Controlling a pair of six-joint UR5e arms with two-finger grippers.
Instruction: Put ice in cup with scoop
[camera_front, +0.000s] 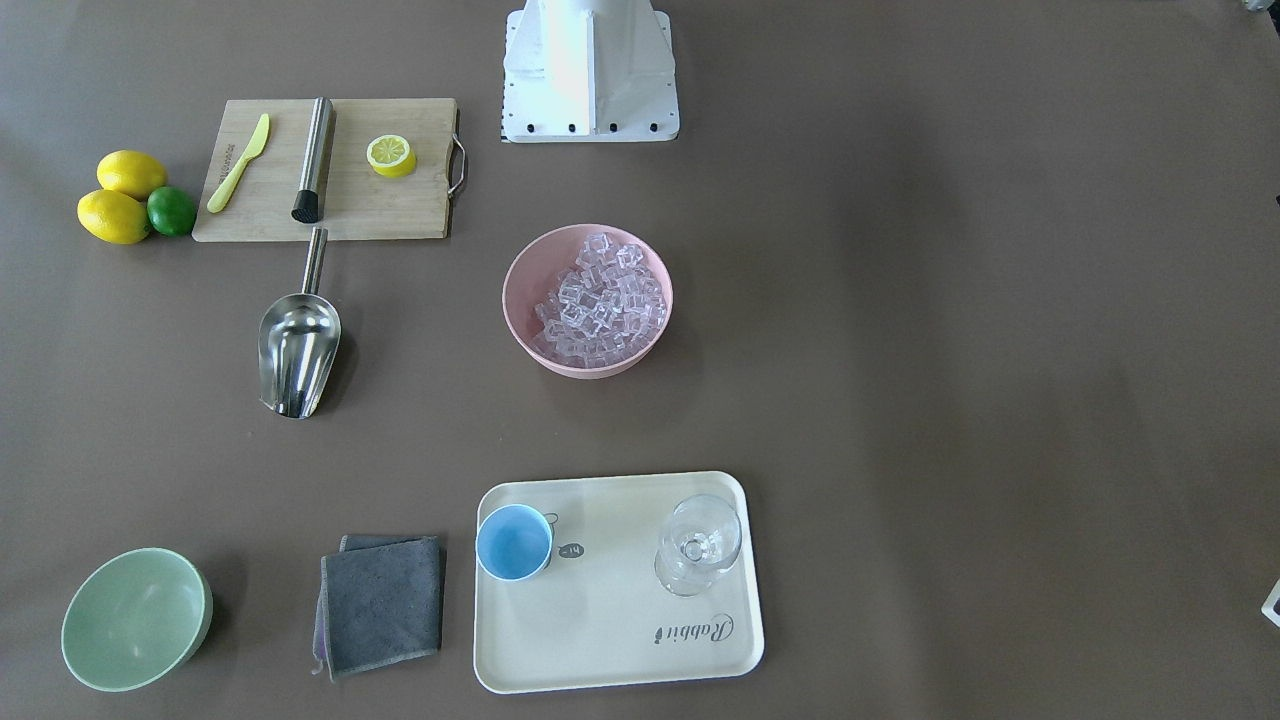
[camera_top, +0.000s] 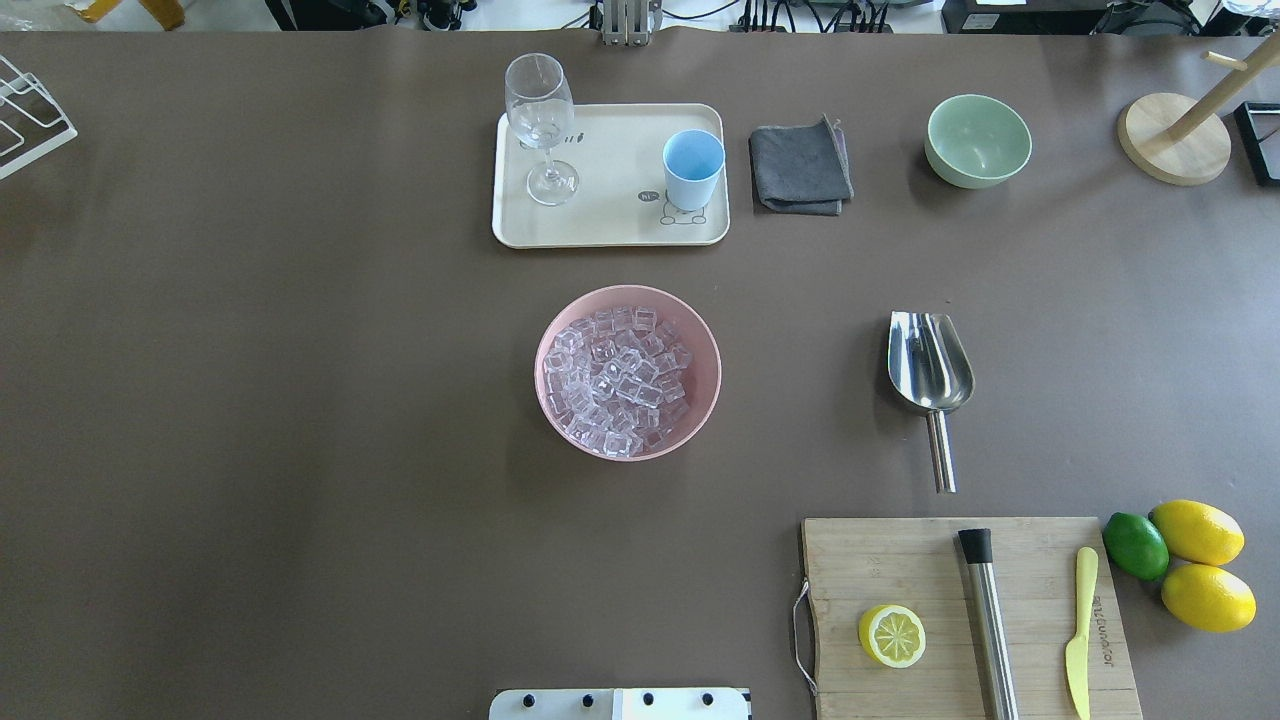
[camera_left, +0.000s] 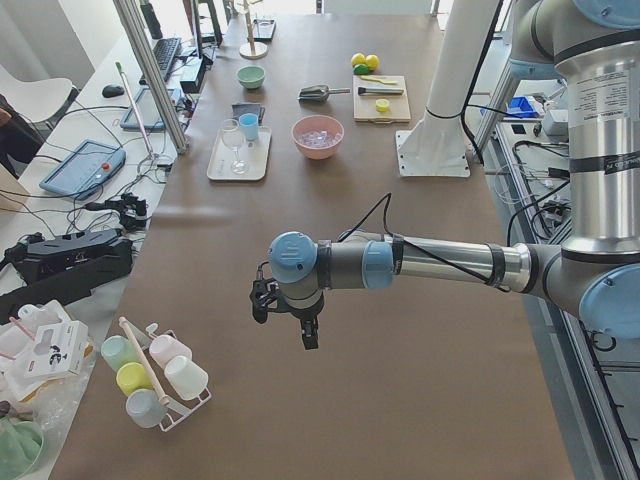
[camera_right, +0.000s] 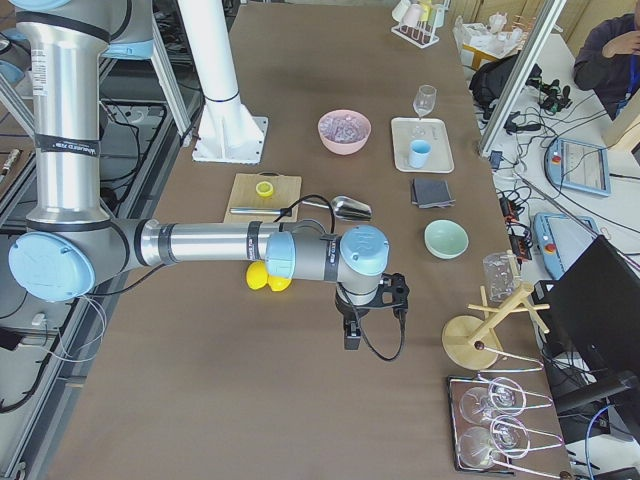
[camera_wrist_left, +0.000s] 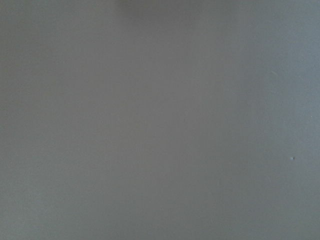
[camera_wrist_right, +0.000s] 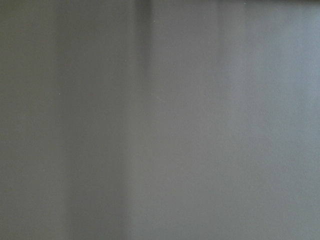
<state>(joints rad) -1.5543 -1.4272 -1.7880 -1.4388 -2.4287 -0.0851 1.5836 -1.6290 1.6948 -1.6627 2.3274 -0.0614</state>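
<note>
Worktop: the brown worktop (camera_top: 250, 400) carries everything; clock directions are read in the overhead view.
Left arm: the left gripper (camera_left: 286, 315) hangs over bare worktop, well apart from the task's things. It shows only from the side, so I cannot tell whether its jaws are released or clenched.
Right arm: the right gripper (camera_right: 372, 305) also hangs over bare worktop at the other end. I cannot tell the state of its jaws either.
Cutting board: the cutting board (camera_top: 860, 560) sits at 4 o'clock from the pink bowl.
Tray: the cream tray (camera_top: 610, 180) lies at 12 o'clock from the pink bowl, with the cup toward its 3 o'clock end.
Pink bowl: the pink bowl (camera_top: 711, 385) stands mid-worktop, heaped with ice.
Scoop: the scoop (camera_top: 930, 370) lies on the worktop at 3 o'clock from the pink bowl, well apart from it. Its trough faces up, its mouth points to 12 and its handle to 6, ending just short of the cutting board. Neither arm holds it.
Cup: the cup (camera_top: 693, 165) stands upright and its blue inside looks empty.
Ice: the ice (camera_top: 618, 380) is all in the pink bowl; none shows in the scoop or the cup.
Progress: by my judgement nothing is done yet. Still to do are grasping the scoop's handle, digging into the bowl, carrying the load to the cup and tipping it in.
</note>
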